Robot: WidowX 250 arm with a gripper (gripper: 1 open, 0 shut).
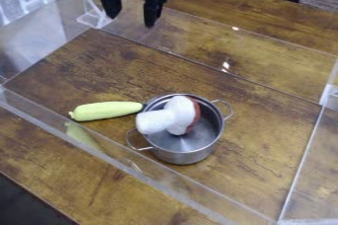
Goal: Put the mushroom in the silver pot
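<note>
Evidently the placing is done: the mushroom (168, 118) is seated in the silver pot (184, 151), its stem at the pot's ten o'clock, and nothing is held by the wide-spread end effector (133, 17).

Clear panels (271, 51) border the brown wooden tabletop (113, 69).

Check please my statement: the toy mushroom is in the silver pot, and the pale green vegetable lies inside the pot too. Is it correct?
Not quite: the pale green vegetable is not inside the silver pot. The camera view shows it on the wooden table, beside the pot. The toy mushroom is in the pot, as you wrote.
</note>
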